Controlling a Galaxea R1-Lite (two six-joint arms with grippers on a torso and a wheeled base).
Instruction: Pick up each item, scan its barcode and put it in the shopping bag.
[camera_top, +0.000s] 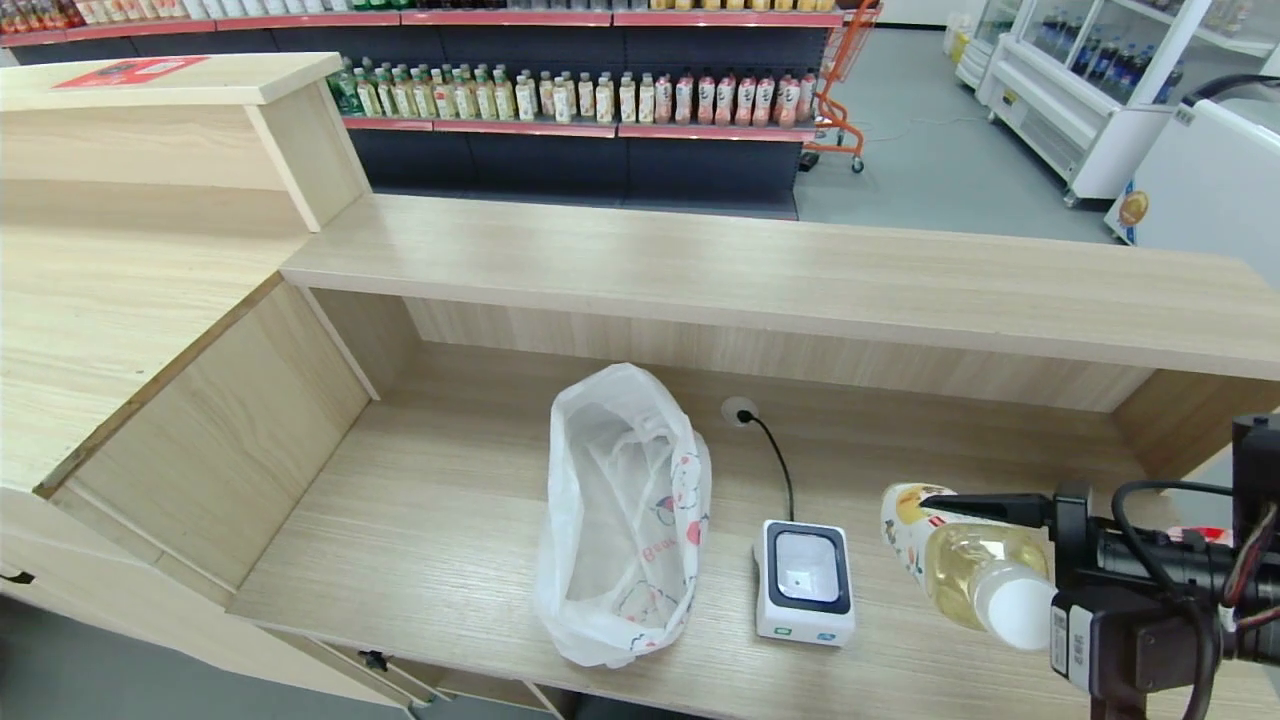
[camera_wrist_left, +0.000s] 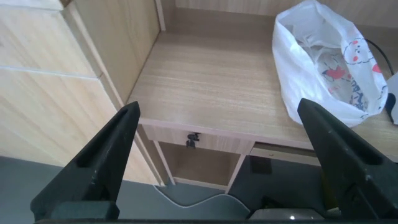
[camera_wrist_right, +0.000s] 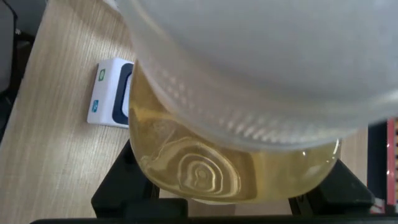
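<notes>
1. Wood counter: bare stretch left of the white shopping bag, closed in by a side panel and an upper ledge behind.
2. Scanner sits just right of the bag, near the front edge.
3. Bottle of yellow liquid is tipped sideways right of the scanner, clamped in the right gripper; one finger is hidden behind it.
4. Left gripper: jaws wide apart, over the front edge.
5. Bag mouth open; contents unclear.
</notes>
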